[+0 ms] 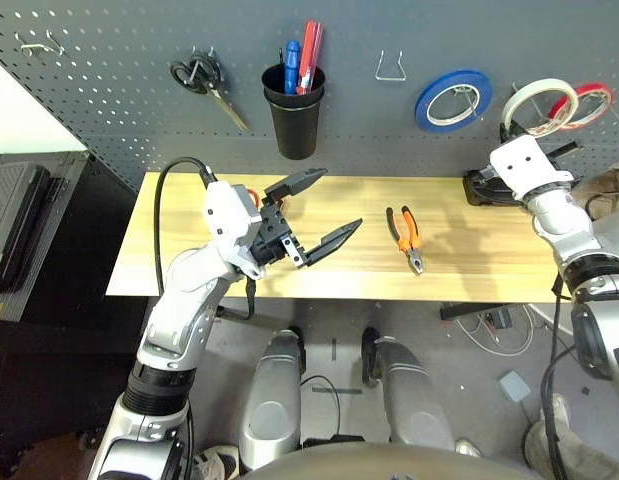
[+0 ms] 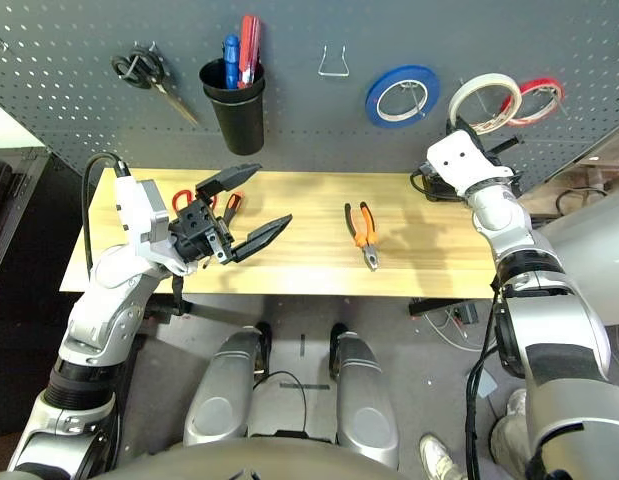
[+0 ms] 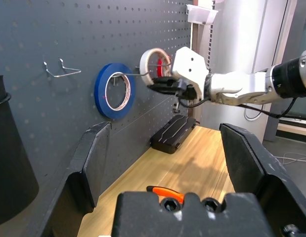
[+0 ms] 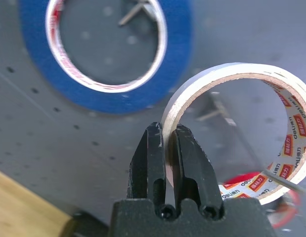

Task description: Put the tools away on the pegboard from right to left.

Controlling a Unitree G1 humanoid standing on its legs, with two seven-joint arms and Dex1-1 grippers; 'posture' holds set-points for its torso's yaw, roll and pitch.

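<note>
Two silver-grey arms [image 1: 179, 310] [image 2: 529, 290] with white blocky wrist housings [image 1: 231, 215] [image 2: 464, 160], black ribbed bands [image 1: 154, 390], black cables [image 1: 160, 215] and round joint caps, ending in black, angular, tapered fingers [image 1: 334, 242] [image 4: 197, 165] on a black mount [image 3: 192, 215] with recessed round screws [image 3: 170, 204].

Orange-handled pliers [image 2: 363, 236] lie on the wooden table [image 2: 309, 270].
</note>
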